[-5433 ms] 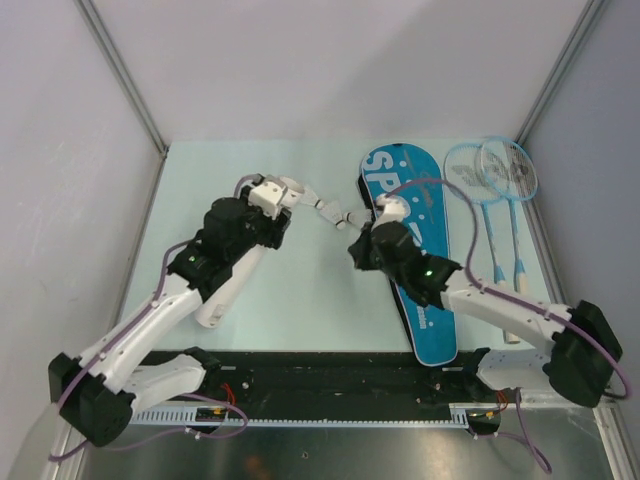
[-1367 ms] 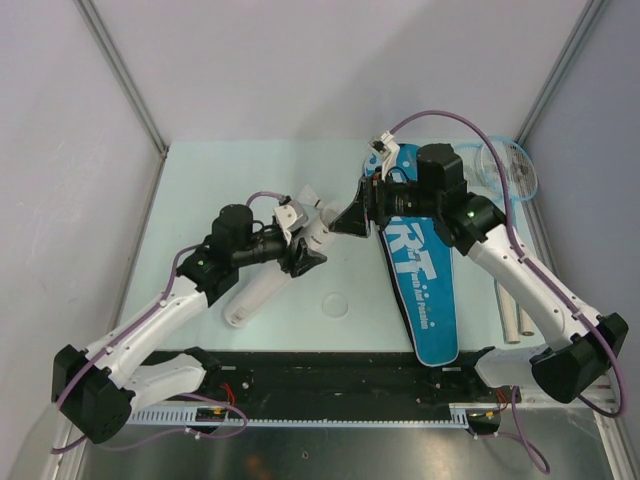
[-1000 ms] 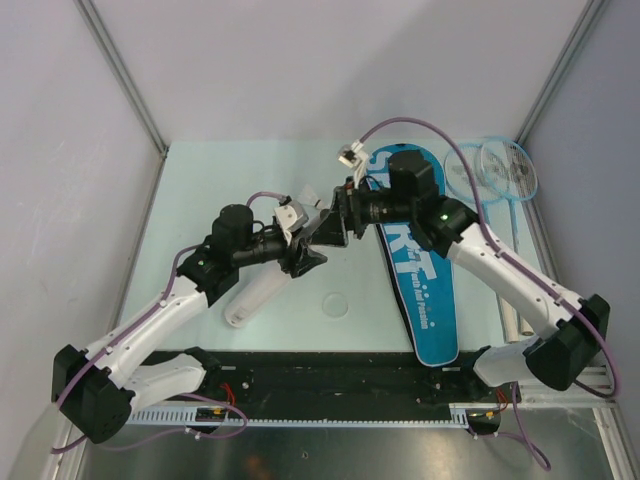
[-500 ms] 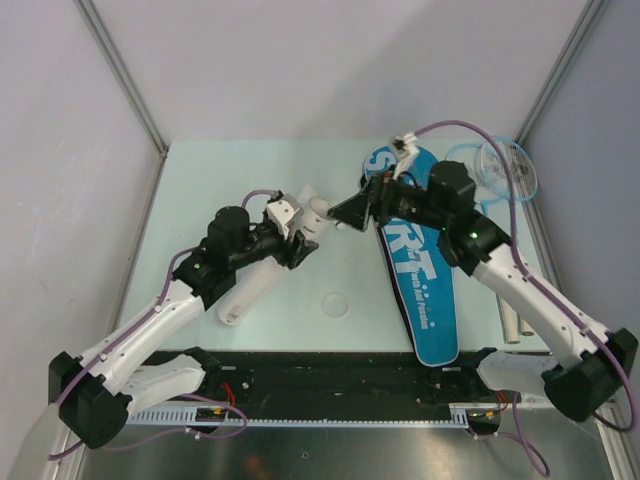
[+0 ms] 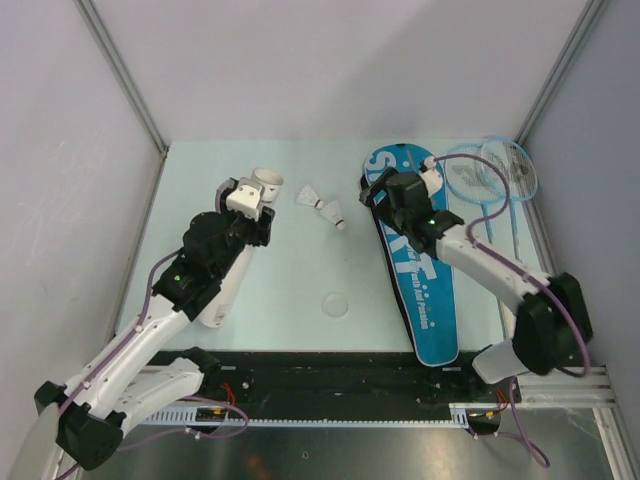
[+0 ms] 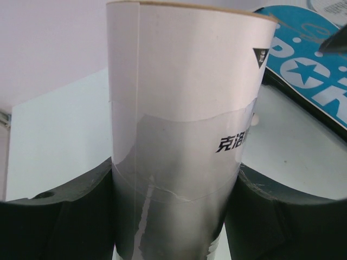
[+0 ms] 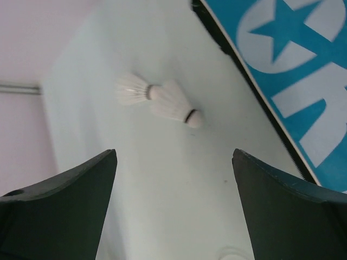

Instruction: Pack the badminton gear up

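left gripper point(image 6: 176, 187): clamped on the white tube point(image 6: 179, 81), one black finger pressed to each side of its wall.
Why held so: the open mouth is pointed up; this is judged to keep it ready for loading.
right gripper point(image 7: 173, 156): jaws spread wide, nothing between them, well above the table point(image 7: 162, 206).
two shuttlecocks point(image 7: 173, 108): lying just ahead of the open right fingers, untouched, one cork tucked against the other's skirt, between tube mouth and bag.
Third shuttlecock: not seen; whether it is inside the tube cannot be told.
blue racket bag point(image 5: 420, 280): laid flat beneath the right arm.
rackets point(image 5: 495, 172): beyond the bag, well apart from the left gripper.
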`<state>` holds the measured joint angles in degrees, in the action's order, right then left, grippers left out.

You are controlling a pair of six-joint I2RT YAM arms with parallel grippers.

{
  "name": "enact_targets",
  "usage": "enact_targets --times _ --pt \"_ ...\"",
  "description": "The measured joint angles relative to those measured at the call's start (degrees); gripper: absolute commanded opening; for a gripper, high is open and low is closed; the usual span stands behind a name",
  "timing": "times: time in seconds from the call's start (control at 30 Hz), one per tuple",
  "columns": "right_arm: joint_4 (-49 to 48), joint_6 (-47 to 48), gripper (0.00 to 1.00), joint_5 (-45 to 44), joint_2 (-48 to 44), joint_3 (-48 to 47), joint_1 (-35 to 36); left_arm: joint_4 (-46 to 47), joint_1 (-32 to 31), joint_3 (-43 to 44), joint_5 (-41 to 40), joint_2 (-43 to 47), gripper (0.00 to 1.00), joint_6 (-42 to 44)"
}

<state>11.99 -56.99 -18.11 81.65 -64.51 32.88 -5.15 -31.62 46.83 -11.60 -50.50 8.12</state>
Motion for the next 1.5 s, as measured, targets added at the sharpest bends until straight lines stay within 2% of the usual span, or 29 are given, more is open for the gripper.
enact_targets --times 0.1,0.23,0.47,0.6,0.73,0.77,0.8,0.83,1.07,1.37,1.4,1.5 --pt "1.3 -2.3 0.87 -1.6 7.1 -1.3 0.4 0.1 0.0 -0.2 -1.6 1.0 0.25 0.0" --pt "4.5 -4.3 0.84 -3.5 17.2 -8.6 1.5 0.2 0.0 -0.4 -2.2 1.4 0.26 0.0" --pt "14.4 -6.2 0.81 -6.7 35.0 -32.7 5.0 0.2 0.3 -0.8 -2.2 1.5 0.25 0.0" --pt "22.4 -7.4 0.73 -10.0 44.0 -46.7 6.7 0.3 0.6 -1.1 -2.3 2.1 0.25 0.0" --pt "28.4 -8.9 0.66 -11.9 49.6 -54.2 7.8 0.3 0.6 -1.2 -2.3 2.8 0.25 0.0" --pt "29.5 -9.0 0.64 -12.3 50.7 -55.1 8.0 0.3 0.6 -1.2 -2.3 3.0 0.25 0.0" --pt "30.5 -9.1 0.56 -12.7 51.6 -55.8 8.2 0.4 0.6 -1.2 -2.3 3.1 0.25 0.0" --pt "31.4 -9.0 0.52 -12.9 52.6 -56.5 8.3 0.4 0.6 -1.2 -2.3 3.3 0.25 0.0" --pt "34.6 -7.5 0.43 -15.2 56.4 -58.4 8.6 0.5 0.7 -1.2 -2.2 3.6 0.25 0.0" --pt "36.4 -6.9 0.20 -17.5 56.6 -59.3 8.6 0.6 0.9 -1.2 -1.8 3.6 0.24 -0.1" --pt "36.5 -6.5 0.11 -17.8 56.6 -59.3 8.6 0.7 0.9 -1.2 -1.7 3.6 0.24 -0.1" --pt "36.6 -5.6 0.00 -18.1 56.6 -59.3 8.6 0.8 0.9 -1.3 -1.7 3.6 0.24 -0.1"
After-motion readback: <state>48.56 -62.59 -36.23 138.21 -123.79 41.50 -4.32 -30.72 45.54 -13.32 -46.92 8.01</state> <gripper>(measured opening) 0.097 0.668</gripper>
